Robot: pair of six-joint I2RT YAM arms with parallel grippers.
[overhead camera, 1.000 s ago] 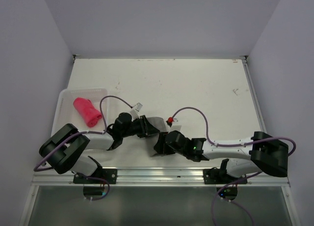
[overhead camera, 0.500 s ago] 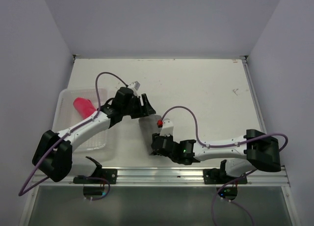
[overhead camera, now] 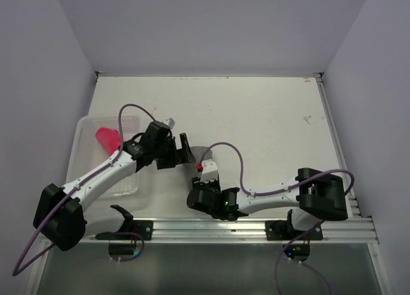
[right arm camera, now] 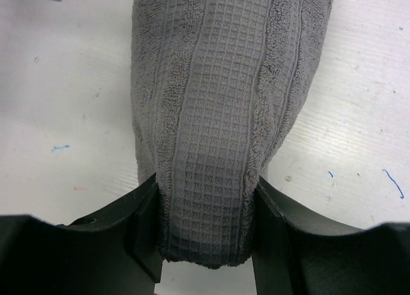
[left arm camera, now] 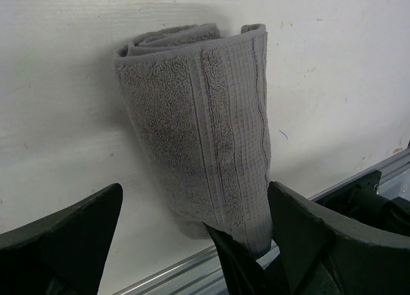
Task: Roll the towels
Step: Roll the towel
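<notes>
A grey towel (left arm camera: 205, 128), rolled into a thick cylinder, lies on the white table near the front rail. My right gripper (right arm camera: 205, 211) is shut on its near end, both fingers (right arm camera: 144, 211) pressed into the cloth. My left gripper (left arm camera: 195, 202) stands wide open, one finger on either side of the same roll and neither squeezing it. From above, the left gripper (overhead camera: 181, 152) sits just left of the grey towel (overhead camera: 204, 151). A pink towel (overhead camera: 107, 139) lies rolled in the white basket (overhead camera: 82, 131) at the left.
The metal front rail (overhead camera: 211, 227) runs close behind the right wrist. The left arm's purple cable (overhead camera: 131, 109) loops over the basket. The right arm's cable (overhead camera: 230, 155) arcs above the table's middle.
My left gripper has opened wide and let go of the grey towel. The left arm rose and shifted a little toward the basket, still at the roll. The right arm shifted left, still gripping.
</notes>
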